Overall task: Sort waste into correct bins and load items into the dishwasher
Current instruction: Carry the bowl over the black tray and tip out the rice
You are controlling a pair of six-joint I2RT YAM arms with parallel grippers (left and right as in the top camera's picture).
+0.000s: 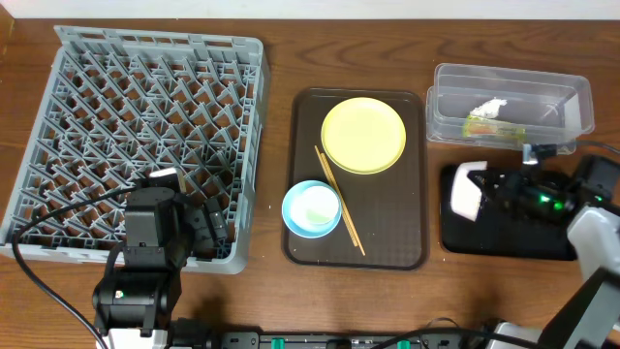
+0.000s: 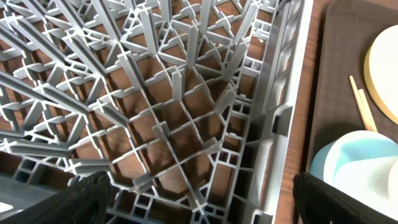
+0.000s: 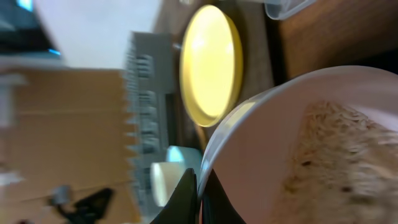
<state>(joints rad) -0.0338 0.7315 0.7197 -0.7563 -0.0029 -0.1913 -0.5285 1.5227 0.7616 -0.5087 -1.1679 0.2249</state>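
Note:
My right gripper (image 1: 492, 190) is shut on the rim of the white bowl (image 1: 467, 189), held tipped on its side over the black tray (image 1: 504, 242). The right wrist view shows the fingers (image 3: 200, 186) pinching the rim (image 3: 267, 149), with beige rice scraps (image 3: 339, 155) inside. The clear tub (image 1: 573, 97) holds the green-and-white wrapper (image 1: 482, 127) and white tissue (image 1: 490, 106). My left gripper (image 1: 205, 229) is open and empty over the front right corner of the grey dish rack (image 1: 97, 116); its fingers (image 2: 199, 193) spread wide above the lattice (image 2: 186, 112).
The brown serving tray (image 1: 407, 242) lies between rack and bins. It bears the yellow plate (image 1: 363, 134), the chopsticks (image 1: 339, 199) and the light blue bowl (image 1: 312, 208), which seems to hold the small white cup. Cables run along the front edge.

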